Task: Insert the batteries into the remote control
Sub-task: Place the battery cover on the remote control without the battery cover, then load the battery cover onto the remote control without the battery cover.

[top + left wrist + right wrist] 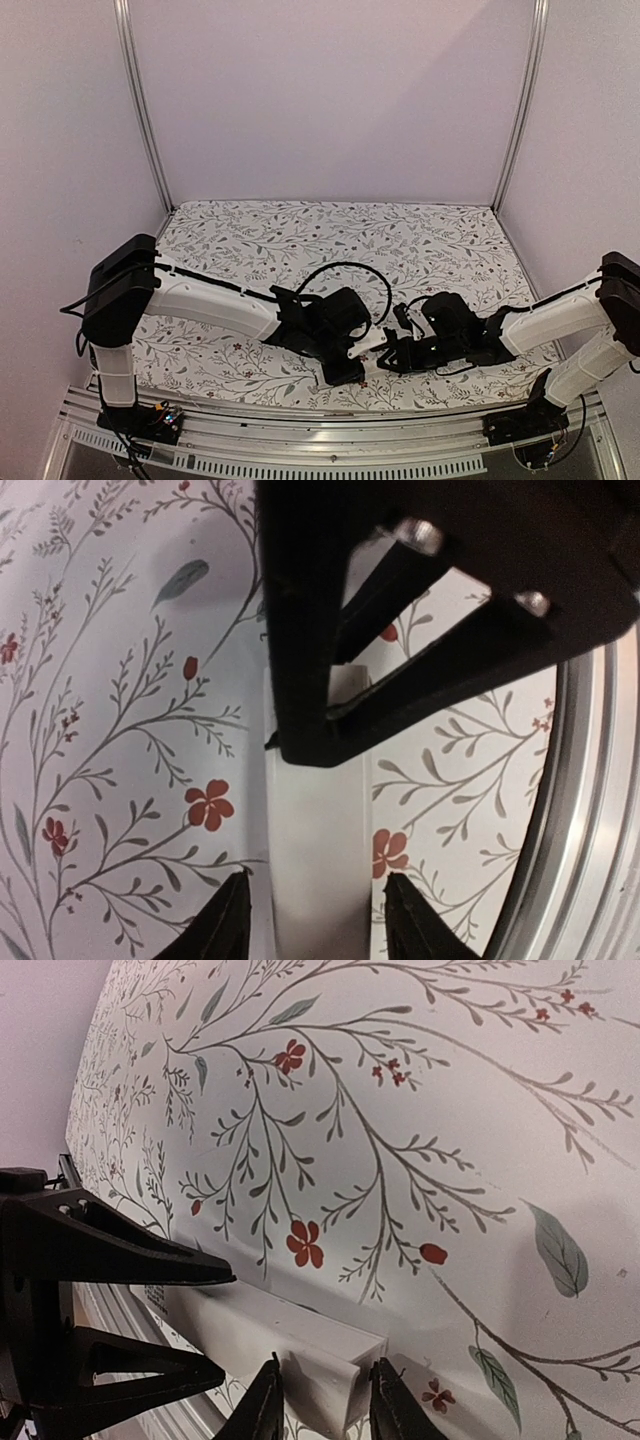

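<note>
1. Nearest the camera, a ridged aluminium rail (330,445) runs along the table's front edge. The two arm bases are bolted near its left and right ends.
2. Just past the rail, around the middle of the front edge, both arms reach inward and meet over the remote control (310,820). It is a slim white bar lying flat on the floral cloth (330,235), close beside the rail and roughly in line with it. I cannot tell which face of it is turned up.
3. The left gripper (318,915) straddles one end of the bar. Its fingers (232,925) stand partly apart, one on each long side. A thin strip of cloth shows between each tip and the white plastic, so it has hold of nothing.
4. The right gripper (322,1400) sits at the other end. Its fingers (262,1405) are drawn in against the two long sides of the bar and pinch it between them.
5. The two grippers point at each other along the bar, with their black tips near together. I cannot tell whether they touch.
6. Just behind them, a black cable (345,268) arcs in a loop above the left wrist.
7. Beyond that, the cloth, printed with grey twigs and small red flowers, runs on to the pale back wall (330,100).
8. A metal post (140,110) rises at each back corner.
</note>
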Action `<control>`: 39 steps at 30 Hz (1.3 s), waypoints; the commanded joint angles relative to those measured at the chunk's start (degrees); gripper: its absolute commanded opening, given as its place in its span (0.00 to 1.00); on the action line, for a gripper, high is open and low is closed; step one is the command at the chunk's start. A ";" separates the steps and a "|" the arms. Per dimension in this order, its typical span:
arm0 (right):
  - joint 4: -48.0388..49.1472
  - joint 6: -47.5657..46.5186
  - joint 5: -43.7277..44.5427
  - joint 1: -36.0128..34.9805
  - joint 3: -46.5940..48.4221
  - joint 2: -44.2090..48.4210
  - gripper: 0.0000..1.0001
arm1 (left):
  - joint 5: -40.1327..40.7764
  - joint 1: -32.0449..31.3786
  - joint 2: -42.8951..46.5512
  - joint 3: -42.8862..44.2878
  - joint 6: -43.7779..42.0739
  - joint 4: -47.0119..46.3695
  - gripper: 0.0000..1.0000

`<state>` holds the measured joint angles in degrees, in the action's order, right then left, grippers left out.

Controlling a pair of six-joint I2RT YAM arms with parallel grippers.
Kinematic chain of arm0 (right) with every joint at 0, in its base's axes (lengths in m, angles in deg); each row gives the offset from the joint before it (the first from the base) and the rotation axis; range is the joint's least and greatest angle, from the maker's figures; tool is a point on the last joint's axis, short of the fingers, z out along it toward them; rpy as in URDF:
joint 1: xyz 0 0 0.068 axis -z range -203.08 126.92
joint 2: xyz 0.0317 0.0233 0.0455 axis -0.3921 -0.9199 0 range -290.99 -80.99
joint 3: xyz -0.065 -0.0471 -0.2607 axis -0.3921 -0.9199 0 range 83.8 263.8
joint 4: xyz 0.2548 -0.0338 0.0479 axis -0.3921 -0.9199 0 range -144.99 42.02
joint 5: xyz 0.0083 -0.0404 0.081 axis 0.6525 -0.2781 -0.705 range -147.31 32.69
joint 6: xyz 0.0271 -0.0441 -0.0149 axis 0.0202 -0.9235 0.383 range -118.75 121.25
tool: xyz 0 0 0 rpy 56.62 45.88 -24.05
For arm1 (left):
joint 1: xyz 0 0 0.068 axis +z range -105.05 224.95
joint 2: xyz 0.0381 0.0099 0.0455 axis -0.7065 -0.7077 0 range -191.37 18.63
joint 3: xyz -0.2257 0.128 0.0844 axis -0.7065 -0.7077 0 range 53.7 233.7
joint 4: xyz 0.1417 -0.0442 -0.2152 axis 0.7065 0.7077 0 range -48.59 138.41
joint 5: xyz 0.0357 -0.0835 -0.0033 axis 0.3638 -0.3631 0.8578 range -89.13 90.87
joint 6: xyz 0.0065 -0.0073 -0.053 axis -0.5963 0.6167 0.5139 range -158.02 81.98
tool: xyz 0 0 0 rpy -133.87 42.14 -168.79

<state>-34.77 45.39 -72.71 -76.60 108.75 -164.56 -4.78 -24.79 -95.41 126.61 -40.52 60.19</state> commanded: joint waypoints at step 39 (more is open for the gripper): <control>-37.77 1.82 19.63 -0.79 13.56 8.04 0.21 | 7.78 0.06 27.05 -30.36 -3.63 -6.75 0.74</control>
<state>-67.75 44.56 -56.71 -76.71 120.97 -155.53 -0.12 -24.33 -67.06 95.92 -43.04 55.49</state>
